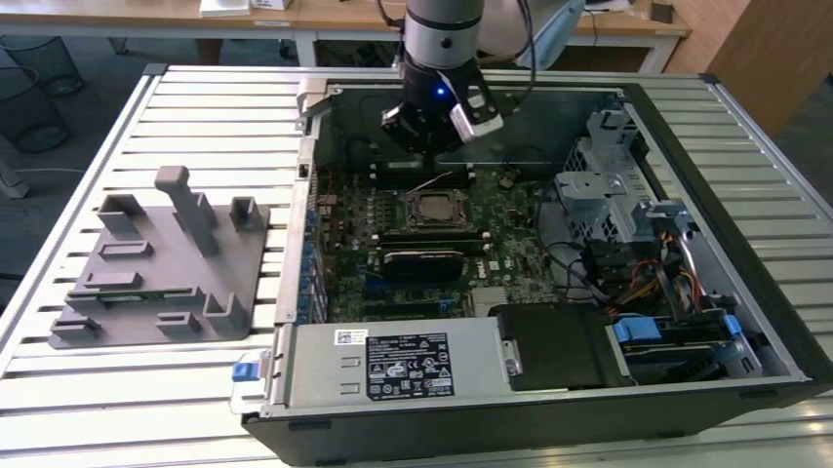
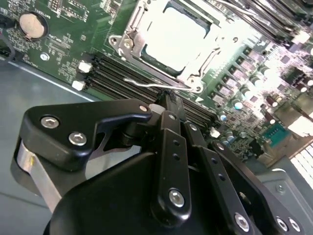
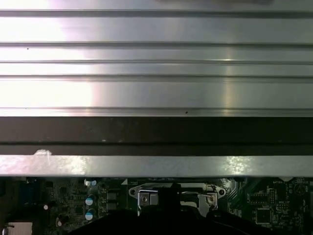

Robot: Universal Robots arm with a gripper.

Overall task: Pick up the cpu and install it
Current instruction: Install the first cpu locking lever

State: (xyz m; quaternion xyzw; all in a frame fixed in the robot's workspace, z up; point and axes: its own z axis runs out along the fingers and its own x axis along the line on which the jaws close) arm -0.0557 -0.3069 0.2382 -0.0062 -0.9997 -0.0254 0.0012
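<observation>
- second wrist view: claw (image 2: 168,100) closed, empty, tip at the socket lever.
- cpu (image 2: 171,39) at its 12 o'clock, seated; likely light, stiff, fragile: edges only.

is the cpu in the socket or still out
In. The cpu lies flat inside the socket's metal frame on the green board, while the claw sits beside the socket's thin wire lever.

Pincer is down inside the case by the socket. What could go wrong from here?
The cpu already sits in the socket frame, and the pincer hangs right at the thin wire lever; a slip might bend it. The memory slots run directly beneath, so dropping lower could scrape them.
</observation>
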